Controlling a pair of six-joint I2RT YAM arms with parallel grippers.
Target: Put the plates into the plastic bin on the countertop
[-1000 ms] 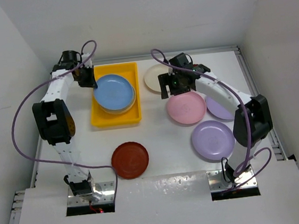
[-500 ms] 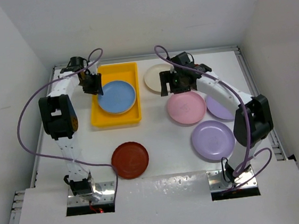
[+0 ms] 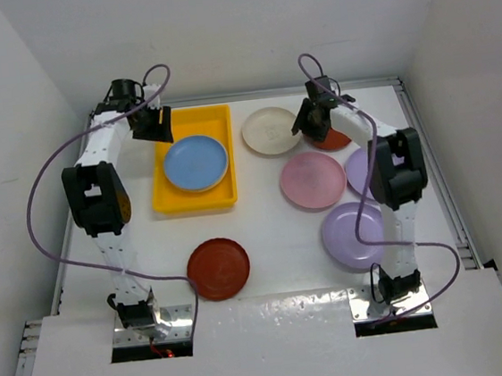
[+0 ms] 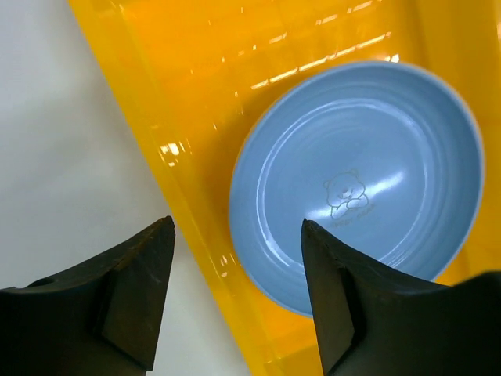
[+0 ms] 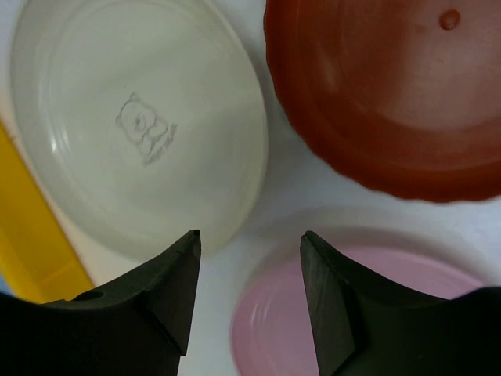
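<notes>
white countertop (image 3: 265, 240), viewed from above. yellow bin (image 3: 195, 204) sits on its far left part, flat, open side up. its long axis runs near to far, away from the arm bases, with the short walls facing the arms and the back wall.

blue plate (image 3: 195, 162) lies flat inside the bin, hollow side up, roughly in the middle and filling most of the width. in the left wrist view a small bear print on it reads upright. cannot tell whether anything lies under it.

left gripper (image 3: 158, 128) hangs over the bin's far left corner, jaws spread wide, nothing between them. the left wrist view shows the bin's left wall and the blue plate's edge in the gap.

outside the bin, all flat on the counter:
- cream plate (image 3: 270, 130) just right of the bin's far end, bear print showing
- far dark red plate (image 3: 339, 140) beside it, mostly under the right arm
- pink plate (image 3: 313, 180) nearer the bases
- lavender plate (image 3: 355, 235) nearer again
- second lavender plate (image 3: 359, 177) right of the pink one, partly hidden by the arm
- near dark red plate (image 3: 218, 268) alone, on the near side of the bin

right gripper (image 3: 316, 127) hovers above the spot where the cream, pink and far dark red plates come close, jaws apart, empty.
</notes>
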